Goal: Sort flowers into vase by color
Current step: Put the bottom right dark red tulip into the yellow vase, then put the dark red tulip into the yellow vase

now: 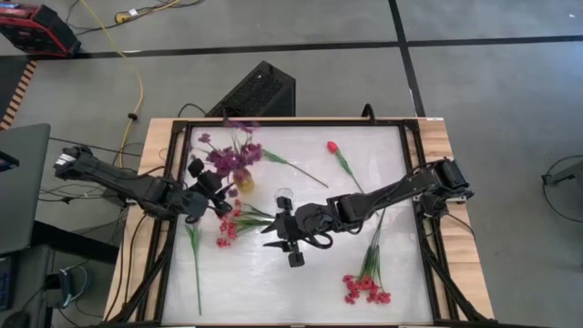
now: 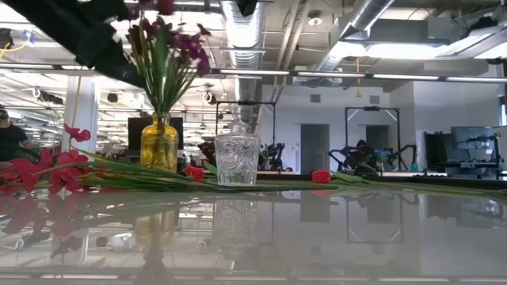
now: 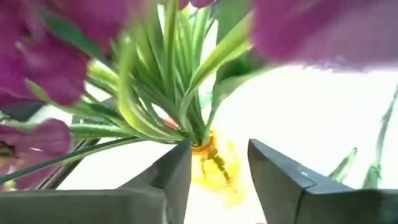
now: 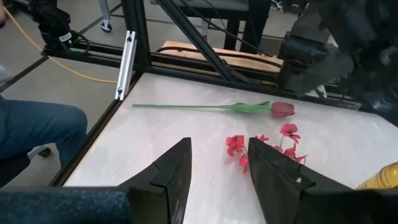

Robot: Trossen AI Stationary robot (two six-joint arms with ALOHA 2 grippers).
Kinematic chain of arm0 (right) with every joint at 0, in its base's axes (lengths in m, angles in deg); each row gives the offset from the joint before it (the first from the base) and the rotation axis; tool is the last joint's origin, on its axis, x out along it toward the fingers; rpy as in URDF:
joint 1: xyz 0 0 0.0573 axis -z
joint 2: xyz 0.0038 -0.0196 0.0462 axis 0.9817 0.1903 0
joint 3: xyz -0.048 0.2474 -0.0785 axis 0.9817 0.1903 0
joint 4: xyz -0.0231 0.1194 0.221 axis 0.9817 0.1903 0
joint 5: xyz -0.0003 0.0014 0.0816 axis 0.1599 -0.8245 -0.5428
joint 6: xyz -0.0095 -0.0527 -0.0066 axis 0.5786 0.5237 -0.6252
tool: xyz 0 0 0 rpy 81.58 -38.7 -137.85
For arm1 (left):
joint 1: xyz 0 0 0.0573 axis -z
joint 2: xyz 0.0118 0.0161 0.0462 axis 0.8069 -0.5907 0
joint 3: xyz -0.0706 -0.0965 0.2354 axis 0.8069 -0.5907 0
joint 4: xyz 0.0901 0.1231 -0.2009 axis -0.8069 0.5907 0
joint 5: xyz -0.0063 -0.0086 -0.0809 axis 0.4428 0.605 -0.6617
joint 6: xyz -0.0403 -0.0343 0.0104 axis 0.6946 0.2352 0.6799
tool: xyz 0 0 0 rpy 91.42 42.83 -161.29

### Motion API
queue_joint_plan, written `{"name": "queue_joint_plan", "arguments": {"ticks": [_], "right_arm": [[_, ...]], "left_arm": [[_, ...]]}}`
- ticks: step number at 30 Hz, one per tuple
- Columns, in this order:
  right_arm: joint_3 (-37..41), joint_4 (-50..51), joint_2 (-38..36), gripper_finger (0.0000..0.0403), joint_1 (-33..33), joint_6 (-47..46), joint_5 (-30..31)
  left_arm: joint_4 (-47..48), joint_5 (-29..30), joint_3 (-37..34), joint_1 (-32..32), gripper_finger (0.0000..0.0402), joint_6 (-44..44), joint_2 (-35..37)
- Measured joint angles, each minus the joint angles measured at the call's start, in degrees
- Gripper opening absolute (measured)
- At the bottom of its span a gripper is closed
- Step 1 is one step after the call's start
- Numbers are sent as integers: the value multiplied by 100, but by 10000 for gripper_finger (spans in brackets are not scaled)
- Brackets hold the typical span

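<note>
**Handling light, floppy stems**

Hovering with fingers parted and empty, the right gripper (image 1: 293, 239) has the red-pink spray (image 4: 261, 144) just ahead on the tabletop (image 1: 392, 182). Its thin stem looks light and bendy; pinch mid-stem, not blossoms. The left gripper (image 3: 214, 180), also parted, faces the yellow vase (image 3: 214, 167).

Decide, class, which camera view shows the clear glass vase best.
The low view: the clear glass vase stands whole and empty beside the yellow vase of purple flowers. The high view shows only its rim from above. Neither wrist view shows it.

Glossy white tabletop (image 1: 301, 292), cut-glass vase (image 2: 237, 155).
</note>
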State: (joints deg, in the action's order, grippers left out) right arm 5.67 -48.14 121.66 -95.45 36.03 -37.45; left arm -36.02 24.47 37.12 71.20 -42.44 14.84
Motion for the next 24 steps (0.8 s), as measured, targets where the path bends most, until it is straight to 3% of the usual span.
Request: {"name": "queue_joint_plan", "arguments": {"ticks": [7,15,21,24], "right_arm": [[0,0,0,182,1,3,0],[0,0,0,182,1,2,0],[0,59,0,182,-7,-39,0],[0,151,0,182,-7,-39,0]], "left_arm": [[1269,-558,791,0,190,254,2],[1791,-3049,1444,0,192,481,2],[2181,-4880,1473,94,192,2141,3],[2400,-5114,1301,363,192,3139,-17]]}}
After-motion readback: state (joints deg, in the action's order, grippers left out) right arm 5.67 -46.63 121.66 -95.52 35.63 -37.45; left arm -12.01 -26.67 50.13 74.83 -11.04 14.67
